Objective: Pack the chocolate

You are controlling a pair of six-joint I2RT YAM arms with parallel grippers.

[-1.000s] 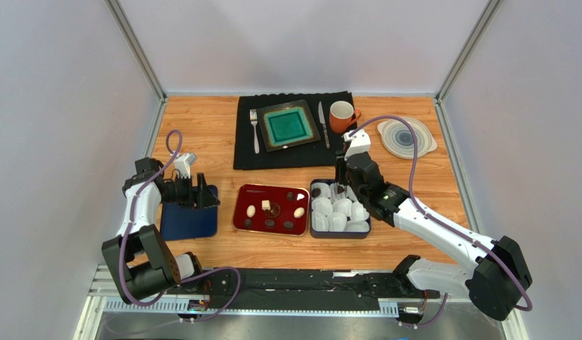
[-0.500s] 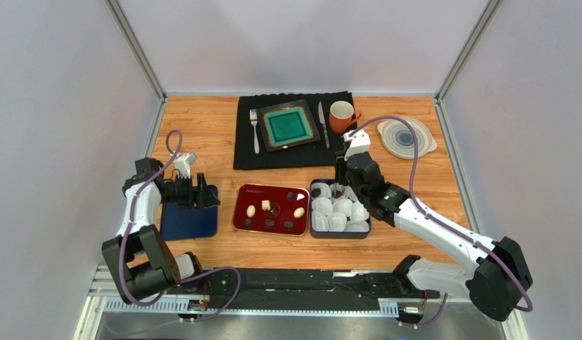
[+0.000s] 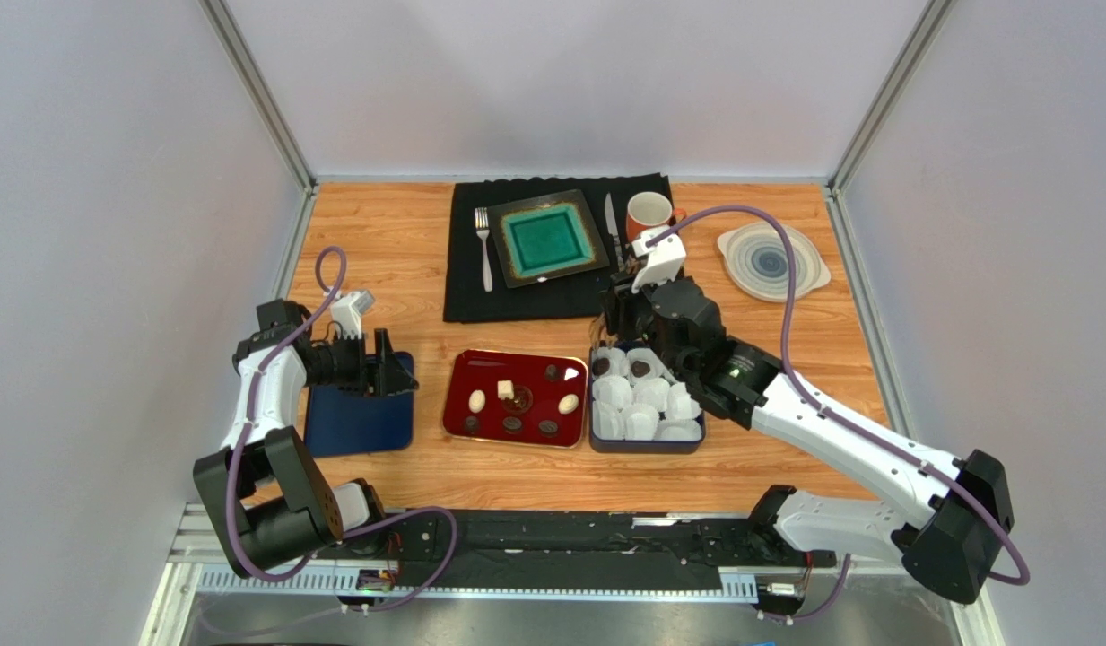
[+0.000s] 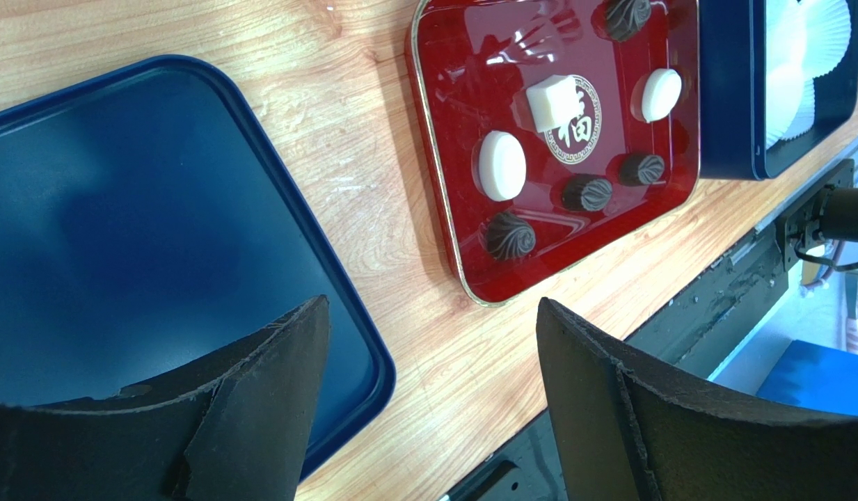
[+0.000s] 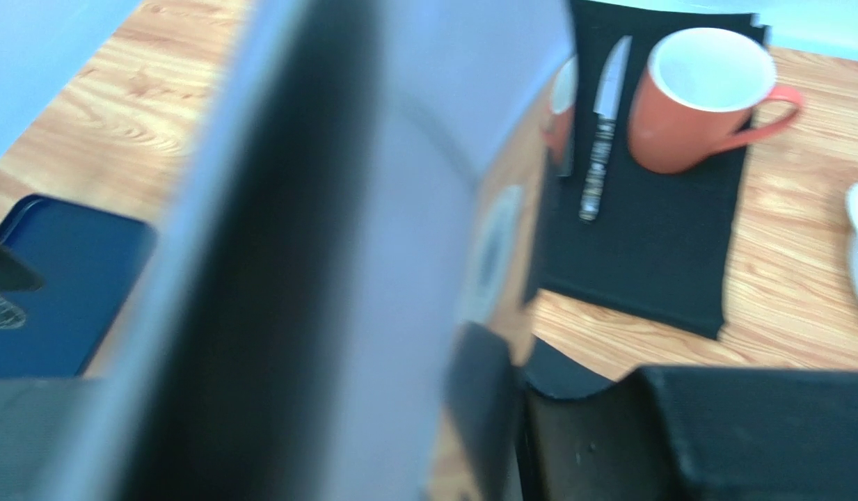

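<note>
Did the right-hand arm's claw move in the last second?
Yes. The right gripper went left and farther back, from over the blue box toward the black placemat; its wrist now hides part of the orange mug.

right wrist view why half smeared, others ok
Right wrist view: a grey-black shape close to the lens blurs the left half; mug and knife are fairly sharp. Left wrist view: sharp, glare on the red tray. Top external view: sharp, evenly lit.
</note>
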